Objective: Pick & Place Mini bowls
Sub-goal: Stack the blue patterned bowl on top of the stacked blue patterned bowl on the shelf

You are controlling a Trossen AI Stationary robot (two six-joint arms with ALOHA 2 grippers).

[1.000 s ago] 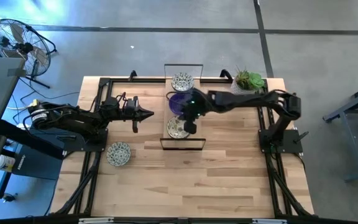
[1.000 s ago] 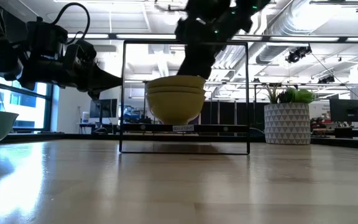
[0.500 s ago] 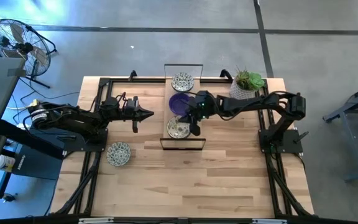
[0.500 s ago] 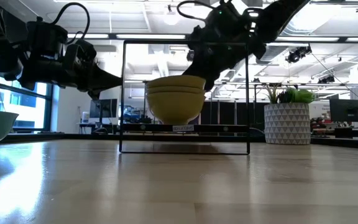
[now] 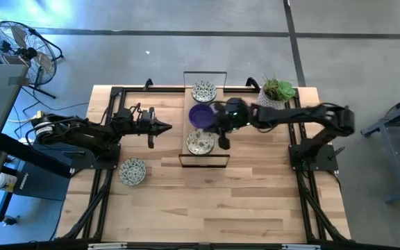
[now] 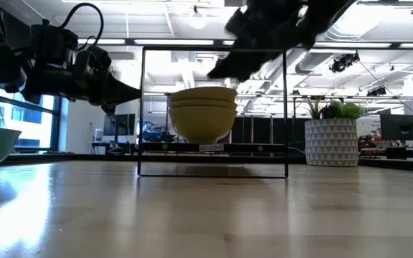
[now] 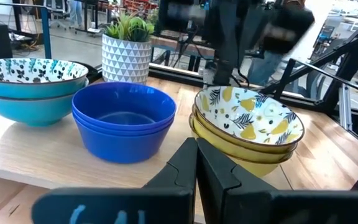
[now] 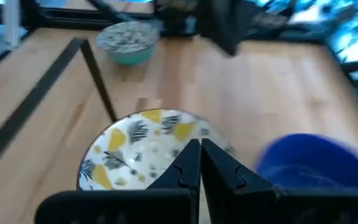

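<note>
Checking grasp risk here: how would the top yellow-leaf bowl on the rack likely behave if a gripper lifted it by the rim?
The yellow-leaf bowl looks rigid, so probably stiff. Its glossy rim may be slippery between narrow fingers. It sits nested in a like bowl, so the lower one might lift with it.

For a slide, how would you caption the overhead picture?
Right tool, shut and empty, above a patterned bowl on the rack; left tool waits shut beside it.

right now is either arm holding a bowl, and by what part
Nothing is held. The right gripper has its jaws shut and empty above the yellow-patterned bowl. The left gripper is shut and empty too, left of the rack.
</note>
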